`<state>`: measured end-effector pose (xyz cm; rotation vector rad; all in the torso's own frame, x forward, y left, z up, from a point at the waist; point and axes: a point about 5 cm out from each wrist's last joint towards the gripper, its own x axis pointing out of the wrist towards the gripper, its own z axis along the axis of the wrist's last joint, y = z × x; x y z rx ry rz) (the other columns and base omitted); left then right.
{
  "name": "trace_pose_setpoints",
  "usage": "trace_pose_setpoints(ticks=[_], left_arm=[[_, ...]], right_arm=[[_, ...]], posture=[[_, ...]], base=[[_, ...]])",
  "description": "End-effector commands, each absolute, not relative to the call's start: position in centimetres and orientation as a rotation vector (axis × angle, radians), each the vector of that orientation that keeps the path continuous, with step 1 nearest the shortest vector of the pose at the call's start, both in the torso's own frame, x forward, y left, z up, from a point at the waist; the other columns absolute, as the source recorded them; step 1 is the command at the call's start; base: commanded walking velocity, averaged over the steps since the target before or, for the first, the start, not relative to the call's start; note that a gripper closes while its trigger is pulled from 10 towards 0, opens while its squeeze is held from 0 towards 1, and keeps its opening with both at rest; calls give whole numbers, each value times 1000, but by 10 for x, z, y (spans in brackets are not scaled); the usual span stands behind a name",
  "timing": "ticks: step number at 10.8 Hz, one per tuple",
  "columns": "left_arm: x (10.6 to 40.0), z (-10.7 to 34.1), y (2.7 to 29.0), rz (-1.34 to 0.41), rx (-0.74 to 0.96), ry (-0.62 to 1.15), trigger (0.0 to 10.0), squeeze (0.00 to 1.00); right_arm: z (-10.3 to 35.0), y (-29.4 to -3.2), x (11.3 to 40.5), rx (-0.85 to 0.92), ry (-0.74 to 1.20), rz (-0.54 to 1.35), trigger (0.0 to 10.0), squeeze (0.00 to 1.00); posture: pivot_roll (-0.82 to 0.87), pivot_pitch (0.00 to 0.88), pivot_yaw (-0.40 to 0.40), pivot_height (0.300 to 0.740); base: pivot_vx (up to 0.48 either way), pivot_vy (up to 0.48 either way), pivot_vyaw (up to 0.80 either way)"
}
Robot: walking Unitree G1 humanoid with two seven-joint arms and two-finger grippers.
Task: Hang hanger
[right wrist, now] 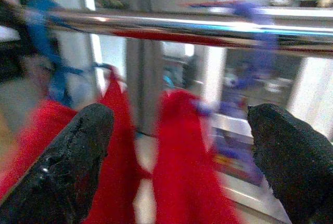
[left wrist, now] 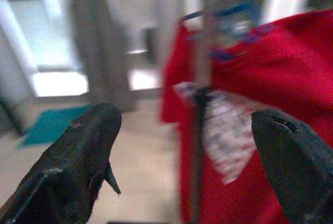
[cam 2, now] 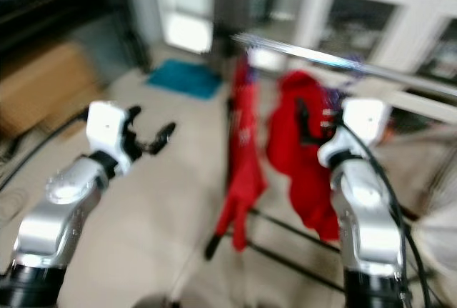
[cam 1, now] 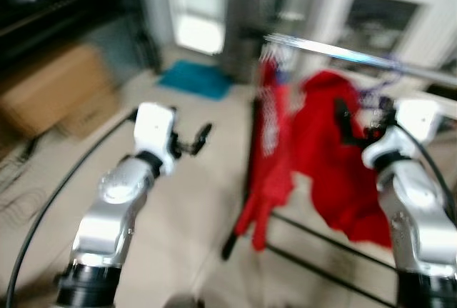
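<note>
A blurred scene is seen from the head: a shiny metal rail (cam 1: 343, 54) runs across the upper right, carried on a thin black frame (cam 1: 251, 151) whose bars reach down to the pale tiled floor (cam 1: 193, 201). Red garments (cam 1: 335, 151) are draped from the rail, soft and folded, one narrow piece (cam 1: 268, 158) with a white printed patch hanging lower toward the floor.

The left gripper (cam 1: 194, 141) is held out over the floor, well left of the rack, on a smooth silver arm with a white wrist block. In its wrist view the two matte black fingers (left wrist: 78, 167) are spread wide with nothing between them, and the red cloth (left wrist: 270, 89) and a black upright are seen beyond.

The right gripper (right wrist: 182, 167) is raised just beneath the rail, close against the red fabric. Its rough black fingers (right wrist: 67, 167) are set wide apart and nothing is held; the polished chrome rail (right wrist: 208, 26) crosses above them. Blue and purple hanger hooks (right wrist: 250, 13) are curled over that rail, smeared by motion, with the red garments (right wrist: 177, 151) hanging from them; the hangers' bodies cannot be made out under the cloth.

A brown cardboard box (cam 1: 53, 93) is seen at the left beside dark shelving, a teal mat (cam 1: 196, 79) lies before a bright doorway, and a white glass-fronted cabinet (cam 1: 385, 18) stands behind the rack.
</note>
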<state>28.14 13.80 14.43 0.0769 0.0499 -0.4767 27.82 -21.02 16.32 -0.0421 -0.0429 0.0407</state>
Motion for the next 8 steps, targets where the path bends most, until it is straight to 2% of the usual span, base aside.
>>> trace_pose_setpoints(ticks=[1, 4, 7, 8], left_arm=[[280, 147, 126, -550, 74, 41, 10000, 129], [271, 146, 121, -722, 58, 79, 10000, 129], [266, 147, 114, -920, 53, 143, 10000, 0], [263, 149, 111, -1001, 65, 164, 10000, 0]], right_arm=[[167, -221, 280, -47, -35, 12, 10000, 1000], [179, -251, 284, -99, 34, -11, 10000, 1000], [181, -259, 299, -3, 208, 89, 10000, 1000], [182, -263, 318, -37, 225, 99, 10000, 0]], posture=[[-10, 0, -1, 740], [-9, 0, -11, 740], [-15, 0, -10, 740], [-20, 0, -3, 740]], base=[[0, 0, 0], [0, 0, 0], [0, 0, 0], [0, 0, 0]])
